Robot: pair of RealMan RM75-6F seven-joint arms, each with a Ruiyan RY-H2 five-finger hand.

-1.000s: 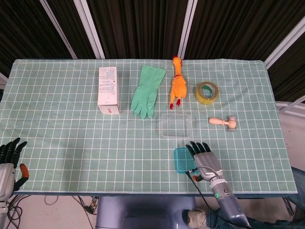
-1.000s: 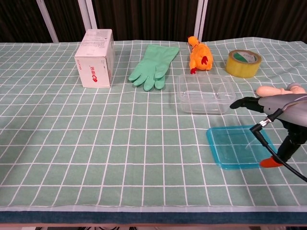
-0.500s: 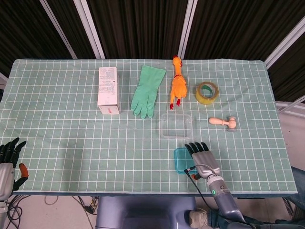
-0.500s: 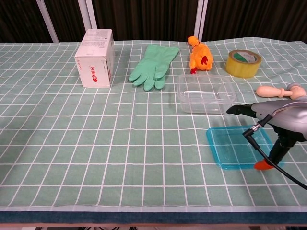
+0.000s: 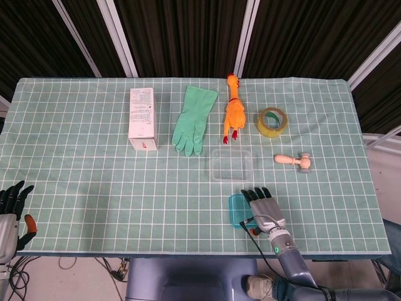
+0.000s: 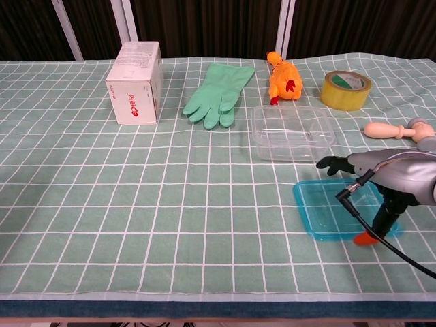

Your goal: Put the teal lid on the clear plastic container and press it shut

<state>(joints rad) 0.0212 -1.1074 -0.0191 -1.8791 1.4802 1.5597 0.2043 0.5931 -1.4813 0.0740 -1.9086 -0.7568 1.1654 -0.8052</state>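
Observation:
The teal lid (image 5: 237,211) (image 6: 325,210) lies flat on the cloth near the front edge. The clear plastic container (image 5: 232,164) (image 6: 291,132) stands lidless just beyond it. My right hand (image 5: 263,205) (image 6: 378,175) hovers over the lid's right part, palm down, fingers stretched toward the container. Its thumb tip points down at the lid's near right corner; touch is unclear. My left hand (image 5: 11,210) hangs off the table's front left corner, fingers apart and holding nothing. The chest view does not show it.
A white box (image 5: 142,118), a green rubber glove (image 5: 193,120), an orange rubber chicken (image 5: 234,111), a tape roll (image 5: 272,121) and a small wooden mallet (image 5: 294,161) lie across the far half. A black cable (image 6: 381,234) trails from my right wrist.
My right hand has slid left and a little lower over the teal lid. The lid, the container and my left hand have stayed put.

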